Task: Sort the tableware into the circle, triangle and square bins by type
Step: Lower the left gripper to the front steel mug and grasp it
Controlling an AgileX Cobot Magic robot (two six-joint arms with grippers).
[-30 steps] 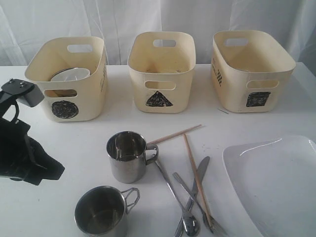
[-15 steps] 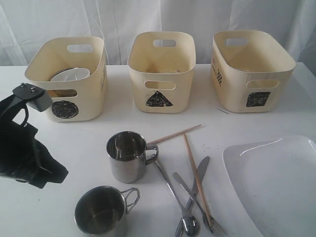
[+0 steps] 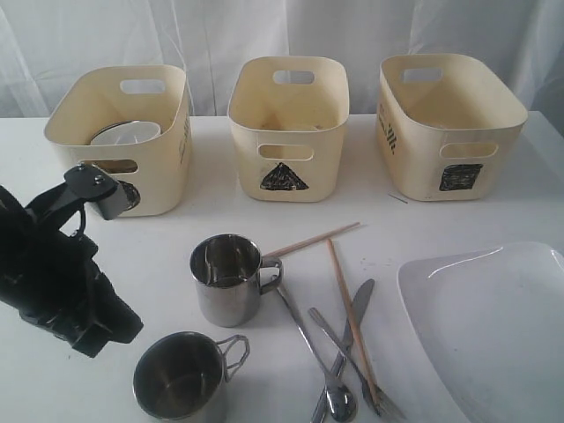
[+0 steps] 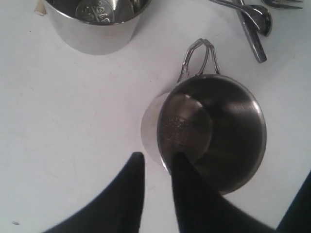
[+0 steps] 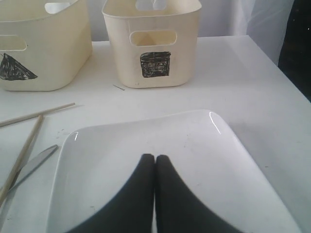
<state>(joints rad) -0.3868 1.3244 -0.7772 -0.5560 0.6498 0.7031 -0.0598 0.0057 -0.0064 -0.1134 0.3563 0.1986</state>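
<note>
The left fingers (image 4: 129,189) stand a little apart, with a thin gap between them. The rim of one steel mug (image 4: 218,131) sits just ahead of and below their tips, with both fingers still short of it. The second steel mug (image 4: 92,29) stands farther ahead of them. The right fingers (image 5: 143,189) are pressed tight together, holding nothing, over the big white plate (image 5: 204,145). The square bin (image 5: 153,43) stands well ahead of them on the worktop (image 5: 252,73).
</note>
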